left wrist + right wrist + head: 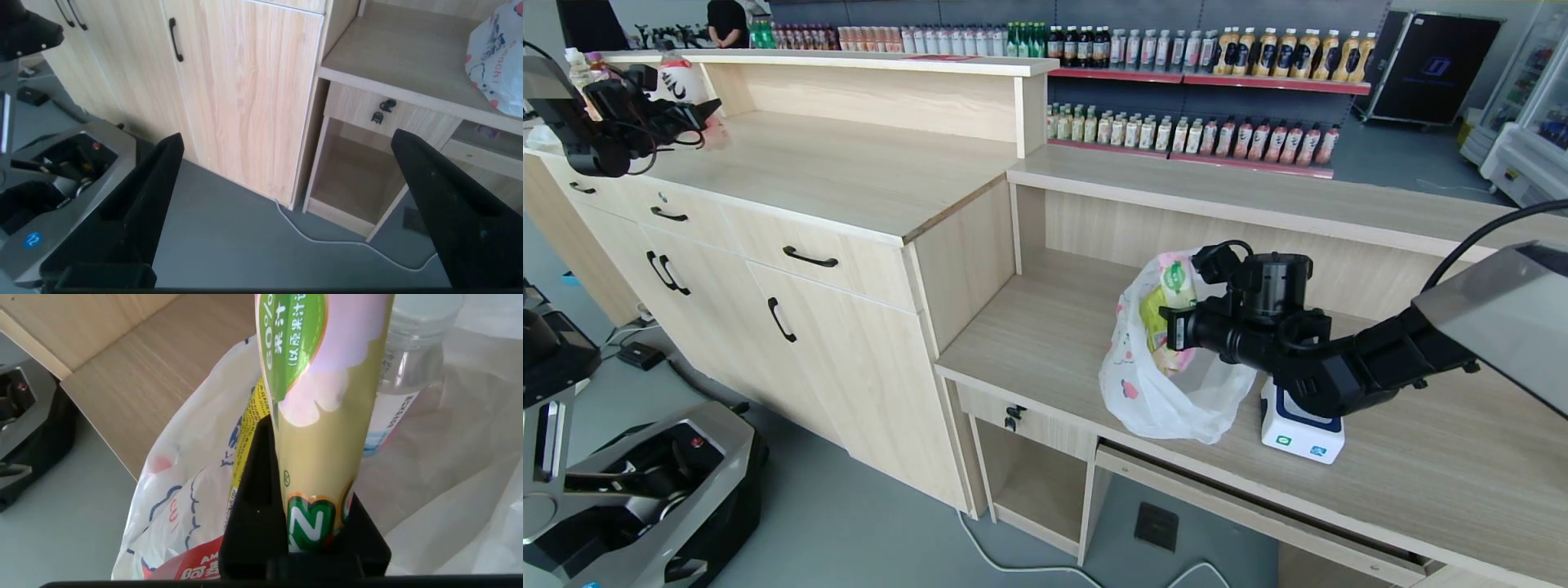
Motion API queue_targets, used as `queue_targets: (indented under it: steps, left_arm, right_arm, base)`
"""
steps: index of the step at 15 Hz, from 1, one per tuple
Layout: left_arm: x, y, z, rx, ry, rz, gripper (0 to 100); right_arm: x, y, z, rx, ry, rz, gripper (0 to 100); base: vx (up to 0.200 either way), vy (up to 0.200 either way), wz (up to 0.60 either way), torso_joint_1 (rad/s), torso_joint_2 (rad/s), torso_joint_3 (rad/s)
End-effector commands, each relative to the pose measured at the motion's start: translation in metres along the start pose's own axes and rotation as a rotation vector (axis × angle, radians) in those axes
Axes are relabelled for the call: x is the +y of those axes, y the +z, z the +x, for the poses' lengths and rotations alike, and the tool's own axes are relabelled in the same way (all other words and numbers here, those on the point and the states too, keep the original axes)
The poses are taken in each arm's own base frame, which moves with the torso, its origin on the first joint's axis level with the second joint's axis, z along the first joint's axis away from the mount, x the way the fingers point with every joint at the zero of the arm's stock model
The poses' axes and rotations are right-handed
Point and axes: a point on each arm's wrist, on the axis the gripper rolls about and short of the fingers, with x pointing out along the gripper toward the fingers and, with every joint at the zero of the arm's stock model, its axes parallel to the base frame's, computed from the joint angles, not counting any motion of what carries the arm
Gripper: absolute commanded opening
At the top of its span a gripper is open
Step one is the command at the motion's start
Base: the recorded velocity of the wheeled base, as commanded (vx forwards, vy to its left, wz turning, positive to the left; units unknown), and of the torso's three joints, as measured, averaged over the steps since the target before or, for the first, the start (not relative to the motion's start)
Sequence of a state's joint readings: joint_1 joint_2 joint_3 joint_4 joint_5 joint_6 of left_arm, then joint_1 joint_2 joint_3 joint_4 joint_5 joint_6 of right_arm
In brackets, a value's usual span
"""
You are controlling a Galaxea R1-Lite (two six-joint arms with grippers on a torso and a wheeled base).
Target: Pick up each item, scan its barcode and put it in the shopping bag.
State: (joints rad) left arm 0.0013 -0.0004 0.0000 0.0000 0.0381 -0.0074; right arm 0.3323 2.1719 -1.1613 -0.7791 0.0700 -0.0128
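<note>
My right gripper [1178,328] is shut on a tall yellow-green and pink snack packet [1170,296], held upright in the open mouth of the white printed shopping bag [1152,396] on the low desk. In the right wrist view the packet [323,392] stands between the black fingers [255,498] of that gripper [309,527]. Inside the bag [184,486] lie a clear water bottle [409,371] and a yellow item [258,404]. A white and blue scanner box [1303,431] sits just right of the bag, under my right forearm. My left gripper [286,237] hangs open over the floor, in front of the cabinets.
The low desk [1045,327] is bounded by a tall cabinet counter [849,171] on its left and a raised back ledge [1217,192]. Another black arm end with cables [629,122] sits at the counter's far left beside a large white-labelled bottle [682,82]. Drink shelves [1192,82] stand behind.
</note>
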Motion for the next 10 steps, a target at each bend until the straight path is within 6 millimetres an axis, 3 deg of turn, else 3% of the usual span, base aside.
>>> queue_targets:
  steps: [1, 10]
  left_arm:
    - [0.000, 0.000, 0.000, 0.000, 0.002, 0.000, 100]
    - [0.000, 0.000, 0.000, 0.000, 0.001, 0.000, 100]
  right_arm:
    - [0.003, -0.007, 0.005, 0.017, 0.007, -0.001, 0]
    - [0.003, -0.019, 0.008, 0.035, 0.006, -0.002, 0]
  base:
    - [0.000, 0.000, 0.00, 0.000, 0.00, 0.000]
    - [0.000, 0.000, 0.00, 0.000, 0.00, 0.000]
